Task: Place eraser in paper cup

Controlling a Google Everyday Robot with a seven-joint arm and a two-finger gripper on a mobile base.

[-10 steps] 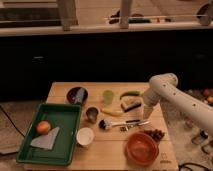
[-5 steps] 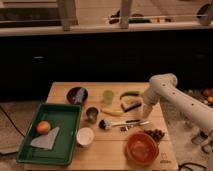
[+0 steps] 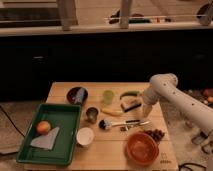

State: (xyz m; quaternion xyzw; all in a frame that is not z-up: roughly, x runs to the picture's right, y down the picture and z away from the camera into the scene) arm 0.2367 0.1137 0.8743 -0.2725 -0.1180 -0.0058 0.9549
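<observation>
The eraser (image 3: 131, 104), a small block with a pale top over a dark base, lies on the wooden table (image 3: 65, 90) right of centre. The white paper cup (image 3: 85, 136) stands upright near the front, beside the green tray, well to the left of the eraser. My white arm reaches in from the right and bends down. The gripper (image 3: 145, 113) hangs low over the table just right of the eraser, apart from it.
A green tray (image 3: 67, 112) at left holds an orange fruit (image 3: 43, 127) and a cloth (image 3: 46, 140). Also on the table are a dark bowl (image 3: 77, 95), a pale green cup (image 3: 108, 96), a dark metallic cup (image 3: 92, 114), a yellow banana-like piece (image 3: 111, 112), a green vegetable (image 3: 129, 93), a brush (image 3: 117, 123), an orange bowl (image 3: 139, 148) and grapes (image 3: 155, 134).
</observation>
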